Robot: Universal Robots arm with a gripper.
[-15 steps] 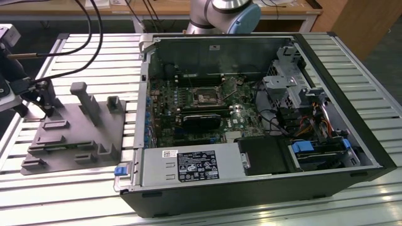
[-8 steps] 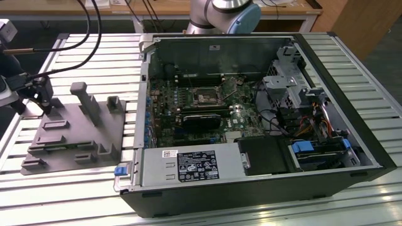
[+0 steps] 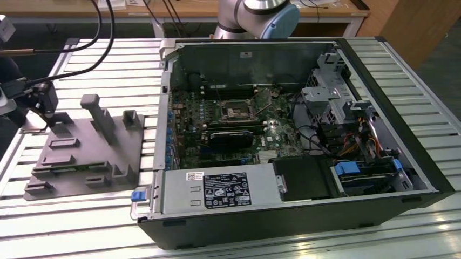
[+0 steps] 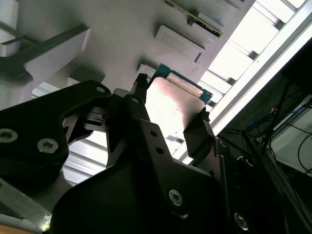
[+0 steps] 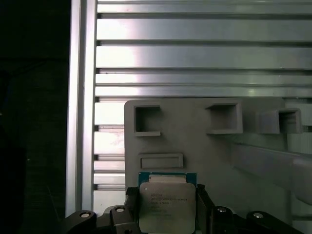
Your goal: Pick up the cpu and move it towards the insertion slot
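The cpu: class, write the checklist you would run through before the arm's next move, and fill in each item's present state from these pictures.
1. Grip: the gripper is closed against two opposite edges of the cpu: ok.
2. Cpu sits square in the grip, metal top facing the first wrist camera: ok.
3. Cpu lifted clear of the grey fixture plate: ok.
4. The insertion slot lies uncovered inside the open computer case: ok.
5. Slot ready to receive the chip: cannot tell.
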